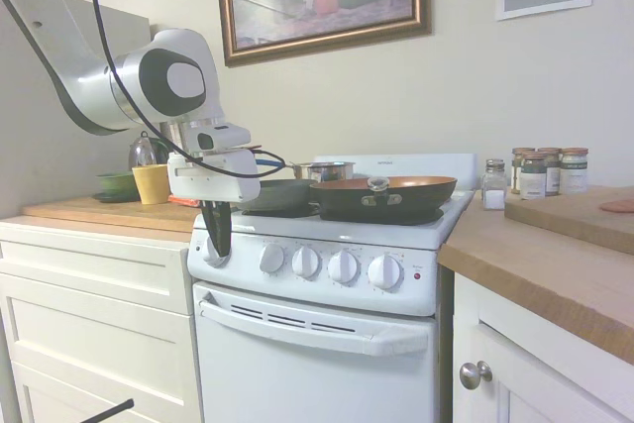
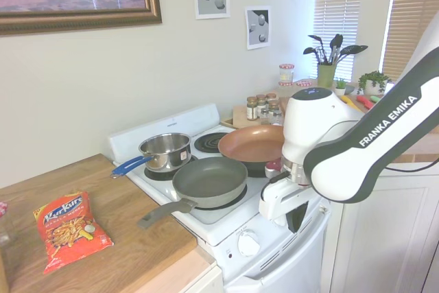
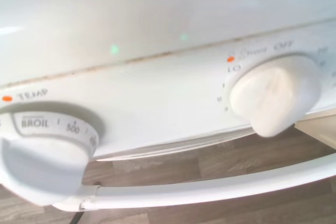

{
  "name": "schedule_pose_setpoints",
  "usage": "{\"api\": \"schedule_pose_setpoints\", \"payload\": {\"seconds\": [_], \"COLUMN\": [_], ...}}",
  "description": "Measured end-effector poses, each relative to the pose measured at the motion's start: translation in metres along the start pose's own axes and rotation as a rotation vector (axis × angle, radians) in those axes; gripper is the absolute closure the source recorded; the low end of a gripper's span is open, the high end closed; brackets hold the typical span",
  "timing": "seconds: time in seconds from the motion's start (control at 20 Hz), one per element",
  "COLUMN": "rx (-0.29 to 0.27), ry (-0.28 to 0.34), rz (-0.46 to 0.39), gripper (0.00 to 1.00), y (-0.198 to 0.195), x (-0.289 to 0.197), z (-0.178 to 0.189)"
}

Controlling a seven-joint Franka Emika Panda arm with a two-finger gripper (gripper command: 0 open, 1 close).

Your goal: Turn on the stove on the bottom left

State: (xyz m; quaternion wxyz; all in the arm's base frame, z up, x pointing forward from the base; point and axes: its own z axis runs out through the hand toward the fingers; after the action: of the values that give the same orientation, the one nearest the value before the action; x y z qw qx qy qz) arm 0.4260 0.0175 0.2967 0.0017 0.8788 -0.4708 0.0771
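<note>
First exterior view shows the stove (image 1: 327, 324), a white range standing between the white drawer cabinet (image 1: 94, 314) and the wooden desk (image 1: 555, 264) with the spice jars (image 1: 540, 171). Its front panel carries four round white knobs (image 1: 327, 264) in plain sight, with a small red light (image 1: 417, 274) just beyond the last one, and the oven handle (image 1: 312, 329) runs across below them. The end effector (image 1: 216, 235) hangs at the panel's end nearest the drawer cabinet, its dark fingers pointing down right against the spot where a fifth knob would sit; that knob is hidden behind them. The fingers are clenched, but I cannot tell whether they touch anything.

On top of the stove, a grey frying pan (image 2: 209, 182) sits on the front burner nearest the arm, a copper-coloured pan (image 2: 252, 143) just beside it, and a steel saucepan (image 2: 164, 151) with a blue handle behind the grey pan. The wrist view shows two knobs up close: one (image 3: 275, 92) with "LO" and "OFF" printed round it, another (image 3: 42, 153) marked "BROIL" and "500".

Away from the stove, a red snack bag (image 2: 68, 228) lies on the wooden top beside it, with a yellow cup (image 1: 152, 183) there too.
</note>
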Motion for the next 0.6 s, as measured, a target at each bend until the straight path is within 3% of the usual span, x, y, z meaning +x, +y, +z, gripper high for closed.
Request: {"api": "schedule_pose_setpoints", "payload": {"seconds": [0.6], "rx": [0.032], "ry": [0.024], "rz": [-0.009], "gripper": [0.0], "y": [0.01], "x": [0.004], "z": [-0.023]}}
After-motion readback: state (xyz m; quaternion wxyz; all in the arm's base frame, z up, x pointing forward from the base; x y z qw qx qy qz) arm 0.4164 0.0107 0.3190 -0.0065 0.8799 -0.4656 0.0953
